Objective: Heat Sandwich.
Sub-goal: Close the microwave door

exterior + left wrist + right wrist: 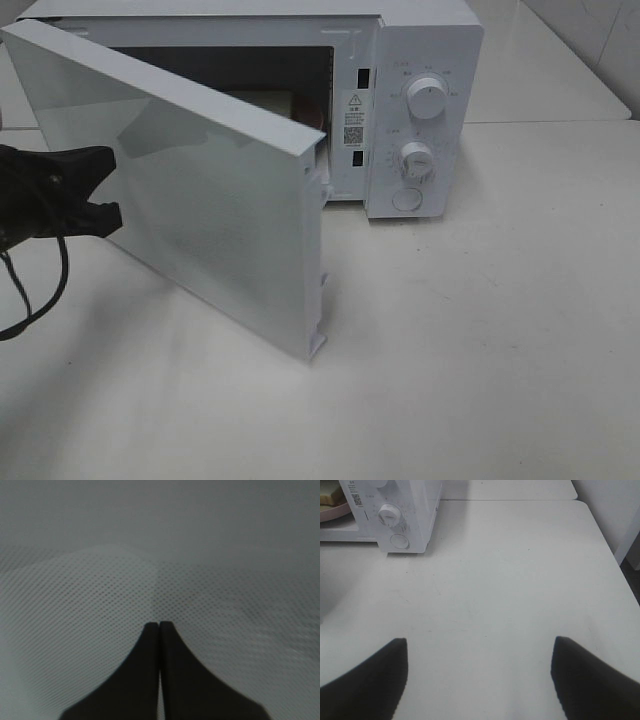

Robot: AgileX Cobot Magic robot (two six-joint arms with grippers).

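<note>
While the microwave door [220, 200] stands half open, the left gripper [159, 626] has its jaws pressed together right at the door. The right gripper [480, 642] holds its jaws wide apart, empty. The sandwich [327, 498] sits in the microwave [415, 510], far ahead of them.

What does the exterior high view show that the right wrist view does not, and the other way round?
Only exterior high: the microwave door, standing open, with the shut left hand at its outer face. Only right wrist: the open right hand above the table. Both: the microwave's lower dial, the round button below it, and the white table.
</note>
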